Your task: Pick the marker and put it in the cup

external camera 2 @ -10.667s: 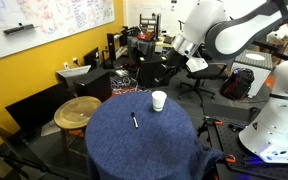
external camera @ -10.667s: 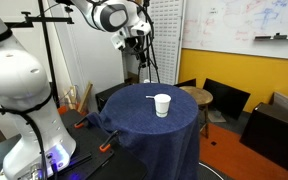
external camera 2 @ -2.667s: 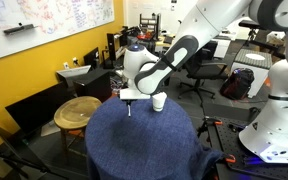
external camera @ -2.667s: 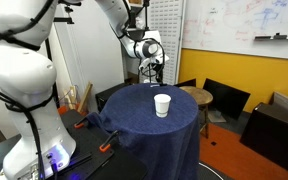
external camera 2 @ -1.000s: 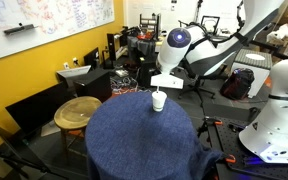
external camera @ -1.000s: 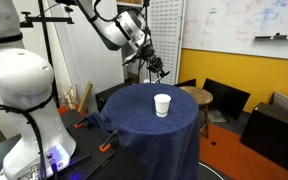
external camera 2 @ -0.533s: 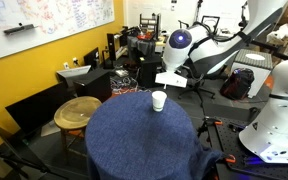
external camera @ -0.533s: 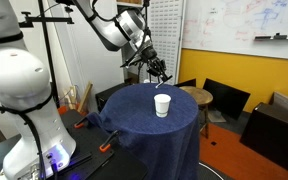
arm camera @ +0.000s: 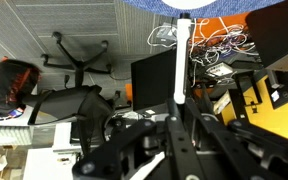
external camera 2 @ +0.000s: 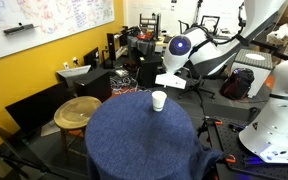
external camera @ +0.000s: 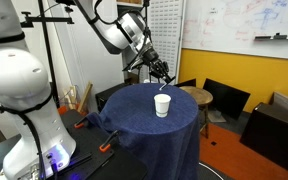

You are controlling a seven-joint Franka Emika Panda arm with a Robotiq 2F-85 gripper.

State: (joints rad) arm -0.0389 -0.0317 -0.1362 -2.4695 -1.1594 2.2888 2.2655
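Marker (arm camera: 181, 60) small in exterior views, table (arm camera: 209, 5) cut by wrist view's top edge.

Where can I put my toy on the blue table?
Nearly the whole blue table is bare. Only the white cup stands on it, close to one edge. The gripper hangs above that side, holding the marker, so it is crowded there. The wide stretch from the cup to the opposite edge is free.

Change over the last seconds: the marker (arm camera: 182, 60), which lay on the tablecloth (external camera 2: 134, 140) beside the cup (external camera: 162, 105), is now lifted off it and clamped in my gripper (external camera: 160, 71); I have risen from the cloth and moved to just above the cup
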